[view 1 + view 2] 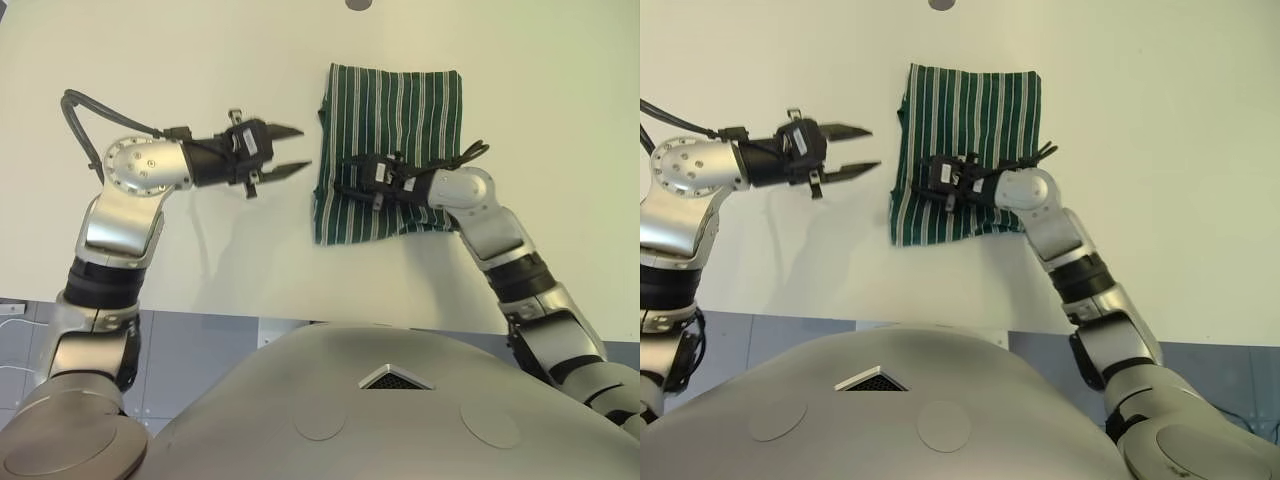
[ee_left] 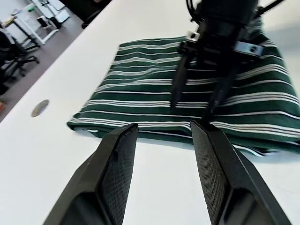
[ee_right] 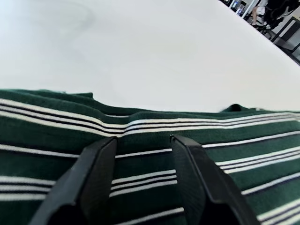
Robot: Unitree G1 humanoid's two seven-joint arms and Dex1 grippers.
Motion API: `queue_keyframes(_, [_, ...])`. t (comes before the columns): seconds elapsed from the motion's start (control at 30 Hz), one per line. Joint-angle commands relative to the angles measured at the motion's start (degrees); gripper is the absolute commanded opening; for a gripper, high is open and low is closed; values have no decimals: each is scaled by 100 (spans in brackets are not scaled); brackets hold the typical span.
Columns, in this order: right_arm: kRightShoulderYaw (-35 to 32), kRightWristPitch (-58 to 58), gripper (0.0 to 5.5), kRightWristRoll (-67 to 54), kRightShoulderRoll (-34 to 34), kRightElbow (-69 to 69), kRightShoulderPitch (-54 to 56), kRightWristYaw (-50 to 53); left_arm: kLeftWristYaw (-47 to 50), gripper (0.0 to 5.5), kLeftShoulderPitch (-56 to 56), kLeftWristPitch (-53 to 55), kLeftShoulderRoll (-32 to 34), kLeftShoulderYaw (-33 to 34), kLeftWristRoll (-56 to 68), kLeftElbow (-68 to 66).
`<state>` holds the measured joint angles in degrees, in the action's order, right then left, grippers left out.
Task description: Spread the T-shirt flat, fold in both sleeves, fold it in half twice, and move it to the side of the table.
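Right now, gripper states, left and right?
Left gripper: open, empty, beside the folded striped T-shirt.
Right gripper: open, over the T-shirt, gripping nothing.

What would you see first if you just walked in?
The folded green striped T-shirt on the white table jumps out first. The right claw is open over its near part. The left claw hangs open just beside the shirt's left edge, not touching it.
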<state>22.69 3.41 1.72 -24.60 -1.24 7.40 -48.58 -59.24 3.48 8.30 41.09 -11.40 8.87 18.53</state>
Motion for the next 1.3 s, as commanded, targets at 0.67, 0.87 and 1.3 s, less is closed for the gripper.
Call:
queue_keyframes(0.67, [-1340,-4427,212,811,-3284,857,-1277,-1099,1001,206,43,-4482,135,-1815,-3718,-1671])
queue_keyframes(0.87, [-1030,-4306,153,800,-3234,874,-1316,-1068,953,94,287,-4414,-71,-2085,-3466,-2160])
queue_keyframes(1.3, [-1420,-404,4,-2383,-3203,1209,572,-3011,-981,5,1984,-988,-699,-851,1022,-2791])
